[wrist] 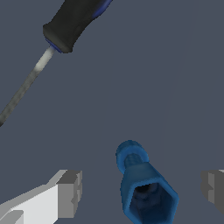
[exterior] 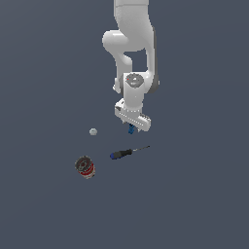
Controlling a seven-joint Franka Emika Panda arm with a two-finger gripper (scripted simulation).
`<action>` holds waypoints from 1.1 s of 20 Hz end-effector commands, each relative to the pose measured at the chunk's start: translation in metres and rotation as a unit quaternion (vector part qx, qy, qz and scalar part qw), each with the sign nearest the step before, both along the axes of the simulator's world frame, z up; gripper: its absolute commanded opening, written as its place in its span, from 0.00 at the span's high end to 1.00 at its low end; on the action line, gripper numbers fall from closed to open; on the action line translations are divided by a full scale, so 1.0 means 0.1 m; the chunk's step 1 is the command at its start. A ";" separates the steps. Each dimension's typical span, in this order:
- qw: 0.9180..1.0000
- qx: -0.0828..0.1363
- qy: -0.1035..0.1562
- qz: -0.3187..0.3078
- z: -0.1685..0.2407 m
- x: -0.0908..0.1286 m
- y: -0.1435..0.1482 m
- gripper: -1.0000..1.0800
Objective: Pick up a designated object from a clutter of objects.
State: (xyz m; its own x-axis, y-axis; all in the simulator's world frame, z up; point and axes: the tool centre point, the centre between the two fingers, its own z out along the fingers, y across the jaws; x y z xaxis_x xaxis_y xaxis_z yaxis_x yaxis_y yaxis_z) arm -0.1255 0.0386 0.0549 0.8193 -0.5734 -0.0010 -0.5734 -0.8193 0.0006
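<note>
The white arm reaches down from the top of the exterior view, and its tool hangs low over the dark grey tabletop. Directly under the tool a sliver of bright blue shows: the small blue knobbly piece, mostly hidden by the hand from this angle.

The wrist view gives a clearer look. The blue knobbly piece lies in the space between the two fingers, with a ribbed round end and a wider six-sided end showing a dark hollow. One grey fingertip stands off to one side of it and the other pad sits at the far edge of the frame, so the tool is spread wide, with a clear gap between each finger and the piece. Whether the piece rests on the tabletop or the fingers have reached its level is hard to judge here.

The screwdriver lies just beyond the piece, its blue-and-black handle toward the exterior view's left and its thin shaft toward the right. The white ball sits apart to the exterior view's left, and the dark can with a red band lies lower left, near the handle end.
</note>
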 end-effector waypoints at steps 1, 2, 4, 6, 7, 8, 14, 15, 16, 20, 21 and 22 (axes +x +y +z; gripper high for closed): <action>1.000 0.000 -0.001 0.000 -0.05 0.00 0.00 0.04; 1.000 0.000 -0.001 0.000 -0.07 0.00 0.00 0.04; 1.000 0.000 -0.001 0.000 -0.07 0.00 0.00 0.04; 1.000 0.000 -0.001 0.000 -0.07 0.00 0.00 1.00; 1.000 0.000 -0.001 0.000 -0.07 0.00 0.00 1.00; 1.000 0.000 -0.001 0.000 -0.07 0.00 0.00 1.00; 1.000 0.000 -0.001 0.000 -0.07 0.00 0.00 1.00; 1.000 0.000 -0.001 0.000 -0.07 0.00 0.00 1.00; 1.000 0.000 -0.001 0.000 -0.07 0.01 0.00 1.00; 1.000 0.000 -0.001 0.000 -0.03 0.03 0.01 1.00; 1.000 0.000 -0.001 0.000 -0.01 0.04 0.01 1.00; 1.000 0.000 -0.001 0.000 0.02 0.06 0.02 1.00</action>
State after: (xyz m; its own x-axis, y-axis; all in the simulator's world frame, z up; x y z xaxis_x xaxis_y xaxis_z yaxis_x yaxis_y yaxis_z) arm -0.1218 0.0395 0.0534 0.8188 -0.5741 0.0000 -0.5741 -0.8188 -0.0001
